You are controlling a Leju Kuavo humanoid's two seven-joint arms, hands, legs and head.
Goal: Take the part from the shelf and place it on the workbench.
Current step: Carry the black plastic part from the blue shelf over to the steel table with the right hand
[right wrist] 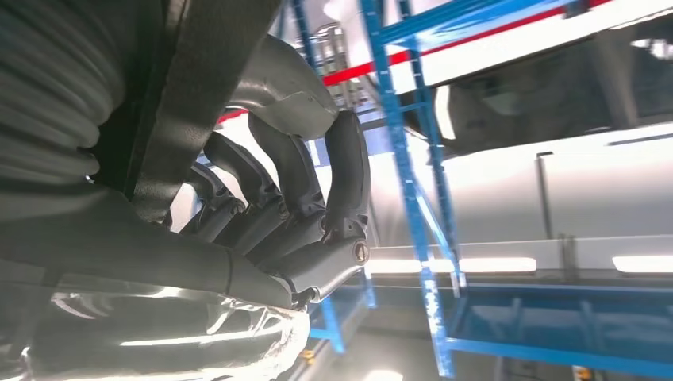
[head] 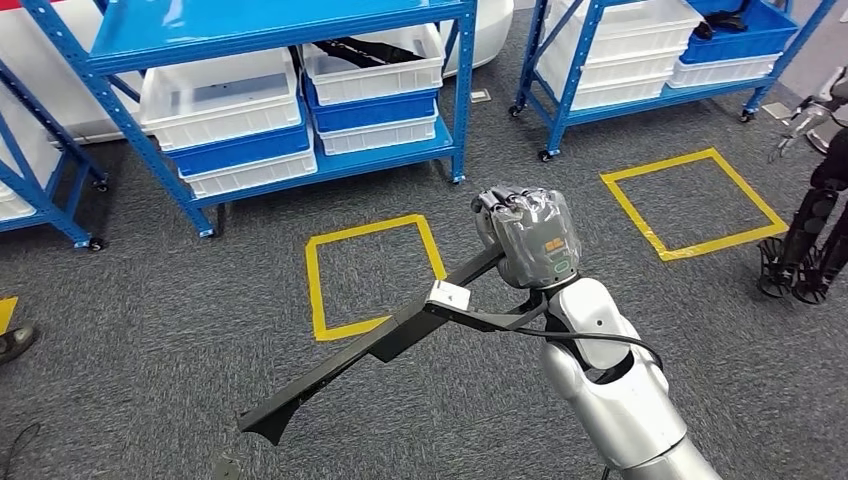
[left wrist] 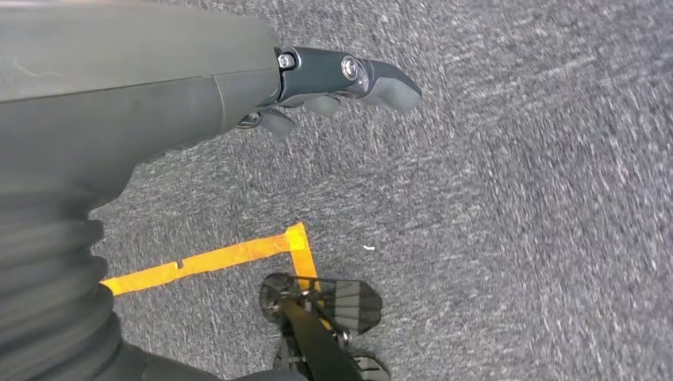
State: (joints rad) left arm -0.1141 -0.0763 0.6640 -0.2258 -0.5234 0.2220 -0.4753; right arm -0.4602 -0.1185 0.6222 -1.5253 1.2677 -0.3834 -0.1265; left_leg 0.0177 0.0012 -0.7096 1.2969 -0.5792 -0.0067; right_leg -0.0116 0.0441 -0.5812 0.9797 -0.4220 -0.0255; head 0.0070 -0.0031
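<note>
Floor (head: 150,330): I see grey carpet across the whole area, carrying the shelves on their castors.
Floor markings: a yellow tape square (head: 372,275) lies in front of the near shelf; a second tape square (head: 692,203) lies well apart to its right.
Near shelf (head: 290,30): blue steel frame; I count white bins (head: 218,95) stacked with blue bins (head: 375,108) on its lower level.
Far shelf (head: 640,60): blue frame too, holding white bins and a blue bin (head: 745,30) with dark items in it.
</note>
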